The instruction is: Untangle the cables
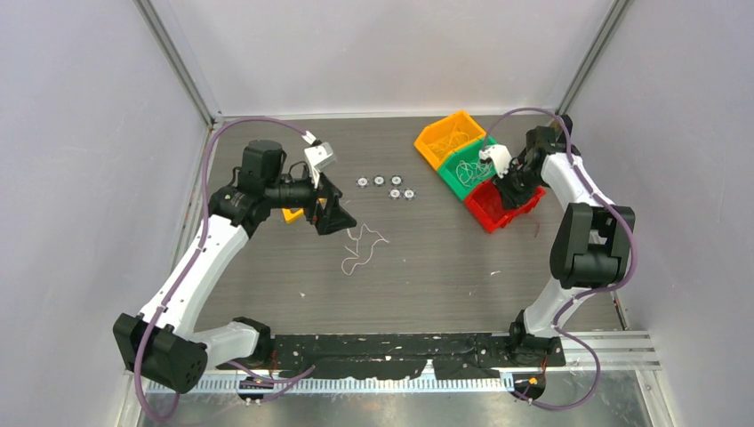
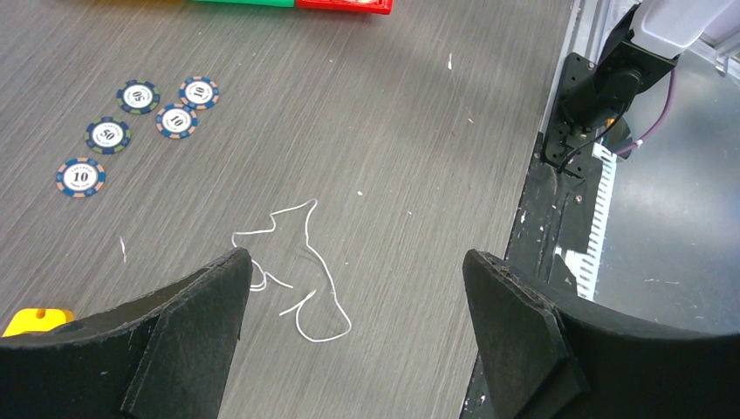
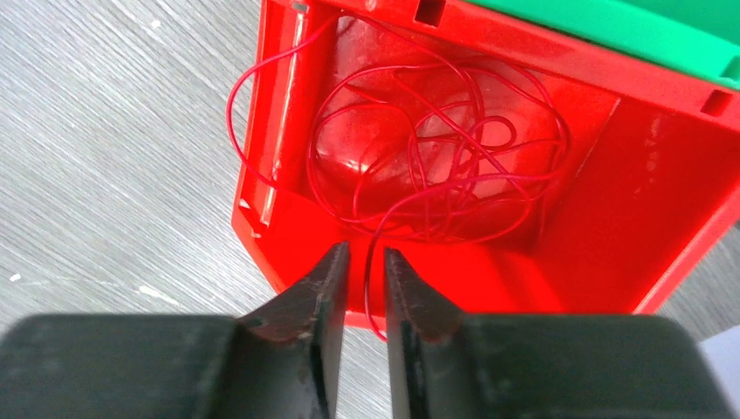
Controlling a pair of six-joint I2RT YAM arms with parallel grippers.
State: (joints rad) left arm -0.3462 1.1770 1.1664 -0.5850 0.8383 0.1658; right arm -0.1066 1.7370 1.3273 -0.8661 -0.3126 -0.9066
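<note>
A white cable (image 1: 360,249) lies loose and looped on the table middle; it also shows in the left wrist view (image 2: 333,292). My left gripper (image 1: 333,213) hovers above and just left of it, open wide and empty (image 2: 355,254). A tangle of red cable (image 3: 454,166) lies in the red bin (image 1: 498,213). My right gripper (image 1: 507,191) is at that bin's near rim. Its jaws (image 3: 365,250) stand a narrow gap apart, with one red strand running between them without touching either finger. Yellow cables lie in the yellow bin (image 1: 449,135) and white ones in the green bin (image 1: 462,169).
Several poker chips (image 1: 387,185) lie behind the white cable, also in the left wrist view (image 2: 140,96). A small yellow object (image 1: 292,214) sits under the left wrist. The three bins stand in a row at the back right. A black strip (image 1: 400,351) runs along the near edge.
</note>
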